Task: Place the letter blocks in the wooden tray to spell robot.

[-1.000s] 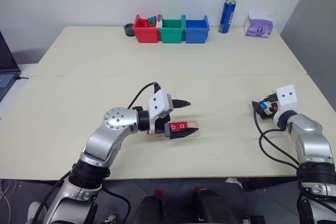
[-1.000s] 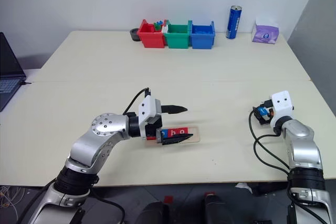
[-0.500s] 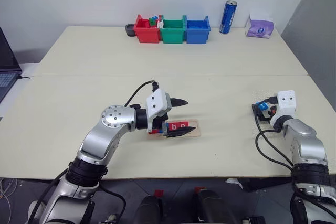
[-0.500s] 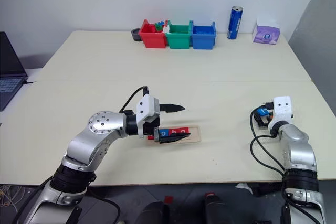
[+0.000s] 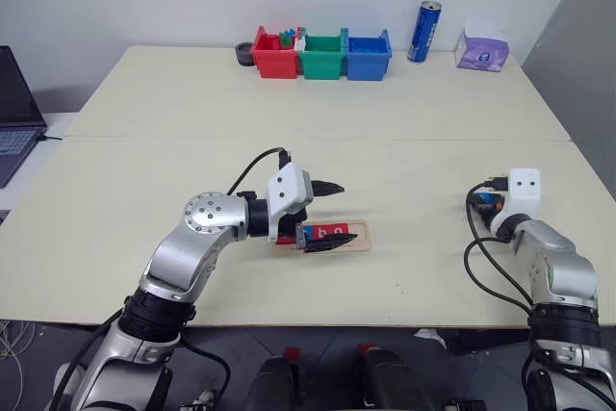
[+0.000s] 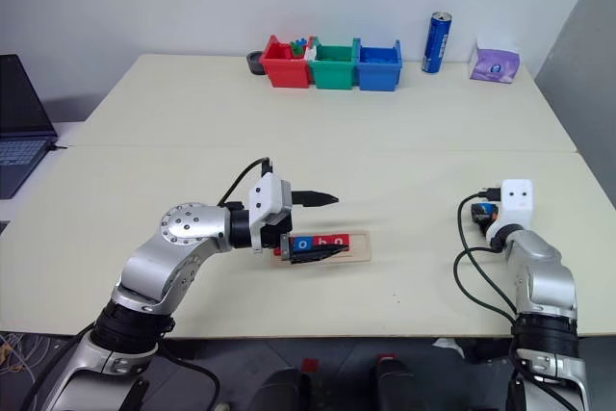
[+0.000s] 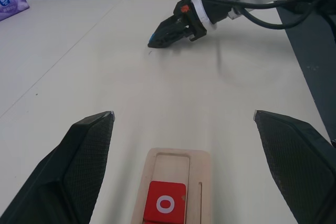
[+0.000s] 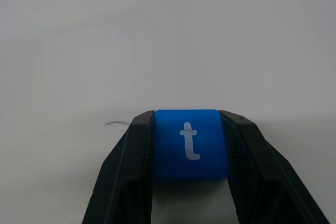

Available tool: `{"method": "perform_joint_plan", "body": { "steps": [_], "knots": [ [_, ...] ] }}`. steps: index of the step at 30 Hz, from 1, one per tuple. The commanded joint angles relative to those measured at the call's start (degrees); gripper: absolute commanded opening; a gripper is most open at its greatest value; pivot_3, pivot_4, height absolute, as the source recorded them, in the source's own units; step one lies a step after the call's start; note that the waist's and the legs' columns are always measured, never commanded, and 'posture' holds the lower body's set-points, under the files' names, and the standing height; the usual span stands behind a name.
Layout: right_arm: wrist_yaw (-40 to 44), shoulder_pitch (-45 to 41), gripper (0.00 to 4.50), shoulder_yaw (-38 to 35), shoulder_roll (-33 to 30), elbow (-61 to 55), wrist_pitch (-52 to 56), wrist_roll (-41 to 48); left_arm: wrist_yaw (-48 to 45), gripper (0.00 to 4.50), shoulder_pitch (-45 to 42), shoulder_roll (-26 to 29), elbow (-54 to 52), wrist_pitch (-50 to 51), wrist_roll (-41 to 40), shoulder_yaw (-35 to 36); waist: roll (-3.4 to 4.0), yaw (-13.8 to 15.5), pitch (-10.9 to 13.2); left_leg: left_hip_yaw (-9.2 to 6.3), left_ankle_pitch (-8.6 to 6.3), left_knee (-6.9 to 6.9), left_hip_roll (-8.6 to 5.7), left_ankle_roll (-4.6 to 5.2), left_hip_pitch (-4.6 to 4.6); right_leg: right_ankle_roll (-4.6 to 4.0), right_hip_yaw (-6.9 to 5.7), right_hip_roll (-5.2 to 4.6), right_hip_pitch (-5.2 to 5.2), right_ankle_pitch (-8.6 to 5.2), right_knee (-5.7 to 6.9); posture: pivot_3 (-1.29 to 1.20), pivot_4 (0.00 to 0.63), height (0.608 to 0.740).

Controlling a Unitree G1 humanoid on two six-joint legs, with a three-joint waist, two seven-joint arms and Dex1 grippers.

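Right gripper [image 8: 190,148] pinching the t block [image 8: 190,144]

I judge it light, stiff, slick; I grip its side edges. Left gripper [image 5: 328,216] spread wide.

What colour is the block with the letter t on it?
Blue, with a white t. The t block shows best in the right wrist view, squeezed between the right gripper's black fingers.

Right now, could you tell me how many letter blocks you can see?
4 for certain: a blue block, a red b and a red o sit in the wooden tray; the blue t sits between the right gripper fingers. The left gripper may hide another.
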Motion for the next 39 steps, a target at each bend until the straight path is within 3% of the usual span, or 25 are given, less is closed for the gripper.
{"method": "perform_joint_plan", "body": {
  "steps": [1, 6, 15, 23, 24, 26, 28, 31, 35, 39],
  "knots": [
    [-1.56, 2.88, 1.48, 5.65, 4.54, -16.65, 13.06, 4.49, -2.00, 4.50, 1.04, 2.52, -2.93, -0.16, -1.57, 2.10, 0.01, -0.45, -0.01, 0.00, 0.00, -0.01, 0.04, 0.00, 0.00, 0.00, 0.03, 0.05, -0.03, 0.00, 0.02, 0.00, 0.150, 0.740],
    [-7.53, 4.11, 1.48, 10.42, 11.97, -29.96, 26.72, 5.08, -3.67, 4.50, 5.02, 5.63, -5.96, -0.91, -3.34, 4.22, 0.03, -0.84, 0.00, -0.12, 0.00, -0.08, 0.13, 0.00, -0.02, -0.08, -0.03, 0.14, -0.11, -0.05, 0.06, 0.00, 0.150, 0.740],
    [-11.77, 4.18, 1.48, 13.90, 14.43, -29.78, 28.98, 2.39, -4.54, 4.50, 8.53, 8.21, -7.46, -1.98, -3.16, 4.37, -0.02, 0.16, -0.02, -0.04, 0.01, -0.02, -0.06, -0.02, -0.06, 0.22, -0.09, -0.13, -0.10, -0.20, -0.03, 0.00, 0.150, 0.740],
    [-9.41, 2.45, 4.25, 13.51, 13.32, -30.57, 26.51, 3.78, -4.66, 4.50, 7.68, 7.51, -5.97, -2.68, -2.81, 3.87, -0.01, 0.08, -0.02, -0.04, 0.01, -0.03, -0.03, -0.02, -0.08, 0.23, -0.09, -0.05, -0.11, -0.21, -0.02, 0.00, 0.150, 0.740],
    [-7.94, 1.60, 4.48, 13.02, 12.65, -31.49, 26.76, 5.02, -4.69, 4.50, 7.51, 7.40, -5.73, -2.77, -2.81, 3.85, -0.01, 0.08, -0.02, -0.04, 0.01, -0.03, -0.03, -0.02, -0.08, 0.23, -0.09, -0.05, -0.11, -0.21, -0.02, 0.00, 0.150, 0.740],
    [-5.18, -0.28, 4.48, 11.40, 11.63, -32.51, 27.56, 7.45, -4.84, 4.50, 7.38, 7.32, -5.33, -3.05, -2.78, 3.86, -0.02, 0.04, -0.01, -0.04, 0.01, -0.03, -0.04, -0.02, -0.08, 0.23, -0.11, -0.05, -0.13, -0.21, -0.02, 0.00, 0.150, 0.740],
    [-0.45, -3.91, 4.48, 8.97, 8.66, -31.18, 26.59, 10.48, -4.90, 4.50, 7.10, 7.16, -4.80, -3.37, -2.78, 3.93, -0.02, 0.03, -0.01, -0.05, 0.00, -0.03, -0.04, -0.01, -0.08, 0.23, -0.13, -0.04, -0.14, -0.21, -0.02, 0.00, 0.150, 0.740],
    [12.90, -9.86, 4.48, 6.82, 0.01, -25.28, 18.89, 15.02, -4.99, 4.50, 6.50, 6.91, -4.09, -3.63, -3.00, 3.99, -0.01, 0.03, 0.02, -0.02, 0.00, -0.04, -0.06, -0.01, -0.08, 0.23, -0.15, -0.04, -0.15, -0.21, -0.03, 0.00, 0.150, 0.740],
    [37.01, -9.09, 4.48, 13.82, -14.79, -13.99, -3.21, 11.50, -5.59, 4.50, 5.77, 6.38, -2.88, -4.70, -2.94, 3.67, -0.04, 0.26, 0.03, 0.01, -0.01, -0.08, -0.06, 0.02, -0.09, 0.22, -0.27, -0.04, -0.08, -0.21, -0.17, 0.00, 0.150, 0.740],
    [52.42, -7.01, 4.48, 21.58, -21.04, 0.85, -25.38, 4.43, -6.83, 4.50, 5.10, 6.06, -2.78, -4.85, -3.87, 3.81, -0.08, 0.13, 0.04, 0.05, -0.04, -0.11, -0.05, 0.06, -0.10, 0.06, -0.25, -0.04, -0.05, -0.14, -0.23, 0.00, 0.150, 0.740]
  ]
}}
